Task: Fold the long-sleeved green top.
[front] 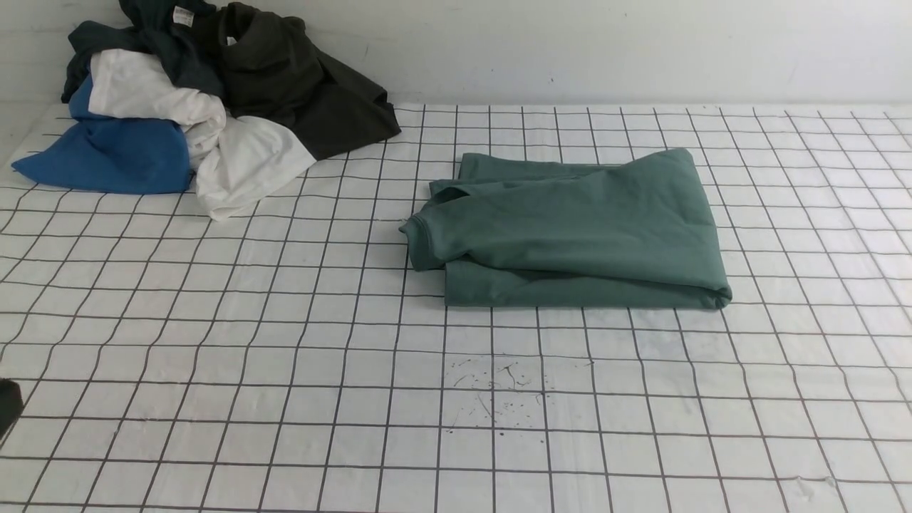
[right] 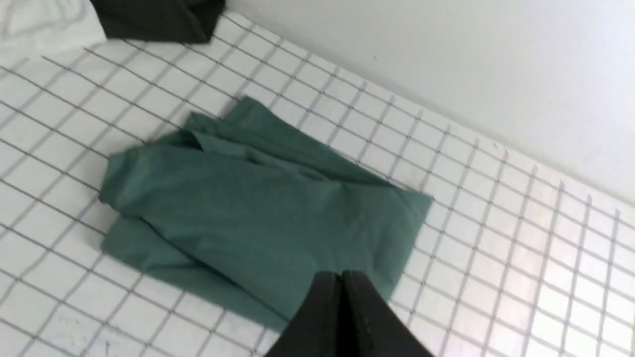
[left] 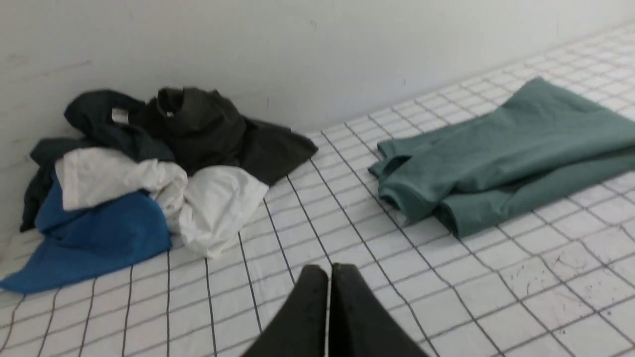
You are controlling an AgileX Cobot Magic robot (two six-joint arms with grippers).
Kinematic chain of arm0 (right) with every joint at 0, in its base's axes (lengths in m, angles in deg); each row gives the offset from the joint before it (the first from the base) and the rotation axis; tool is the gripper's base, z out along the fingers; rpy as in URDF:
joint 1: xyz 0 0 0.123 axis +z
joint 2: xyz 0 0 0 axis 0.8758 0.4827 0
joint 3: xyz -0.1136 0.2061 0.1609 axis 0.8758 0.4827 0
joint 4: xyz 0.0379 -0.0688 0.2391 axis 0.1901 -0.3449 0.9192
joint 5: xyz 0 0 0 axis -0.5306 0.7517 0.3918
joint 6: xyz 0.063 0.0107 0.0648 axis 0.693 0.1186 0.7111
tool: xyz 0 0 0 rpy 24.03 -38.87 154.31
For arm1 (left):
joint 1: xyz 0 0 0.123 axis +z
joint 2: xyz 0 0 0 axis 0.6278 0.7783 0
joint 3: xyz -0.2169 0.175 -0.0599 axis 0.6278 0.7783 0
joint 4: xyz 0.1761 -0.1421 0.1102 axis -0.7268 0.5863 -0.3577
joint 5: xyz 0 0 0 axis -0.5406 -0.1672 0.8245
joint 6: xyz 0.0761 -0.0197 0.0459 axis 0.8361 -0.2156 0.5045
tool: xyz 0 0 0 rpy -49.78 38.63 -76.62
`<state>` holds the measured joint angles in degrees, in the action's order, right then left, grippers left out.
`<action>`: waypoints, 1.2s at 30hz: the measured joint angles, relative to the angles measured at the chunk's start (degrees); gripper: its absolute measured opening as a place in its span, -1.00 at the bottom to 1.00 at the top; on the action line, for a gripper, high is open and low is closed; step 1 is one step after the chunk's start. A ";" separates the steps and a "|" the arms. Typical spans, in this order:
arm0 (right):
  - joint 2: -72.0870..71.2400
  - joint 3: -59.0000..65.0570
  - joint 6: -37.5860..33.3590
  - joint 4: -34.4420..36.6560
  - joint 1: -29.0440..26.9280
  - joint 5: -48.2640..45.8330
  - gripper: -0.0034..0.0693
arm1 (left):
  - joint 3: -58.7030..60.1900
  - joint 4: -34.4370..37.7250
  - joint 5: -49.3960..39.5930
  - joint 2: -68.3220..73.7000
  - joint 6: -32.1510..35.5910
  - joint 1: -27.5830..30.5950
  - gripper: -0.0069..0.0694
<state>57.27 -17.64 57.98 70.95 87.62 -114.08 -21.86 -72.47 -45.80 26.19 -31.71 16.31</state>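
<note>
Sage-green cotton long-sleeved top (front: 570, 228) lies folded in a soft, limp rectangle mid-desk (front: 285, 399). Left pincer (left: 328, 277) and right pincer (right: 341, 282) hover pressed together, empty. Likely light; best pinched at corner edges.

Folded sage-green cotton top (front: 570, 228): one. Heaped garments: one blue (front: 114, 157), two white (front: 214, 142), two dark (front: 299, 78). Black grippers: two (left: 329, 277) (right: 341, 282).

Left pincer (left: 329, 270) and right pincer (right: 341, 275) both closed, holding nothing.
</note>
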 joint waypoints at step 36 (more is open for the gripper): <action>-76.56 107.57 23.22 -5.80 -0.31 67.98 -0.94 | 2.51 -1.95 6.27 -6.40 0.00 0.00 -0.84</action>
<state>-19.29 89.93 81.20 65.15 87.31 -46.10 -19.35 -74.41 -39.54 19.79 -31.71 16.31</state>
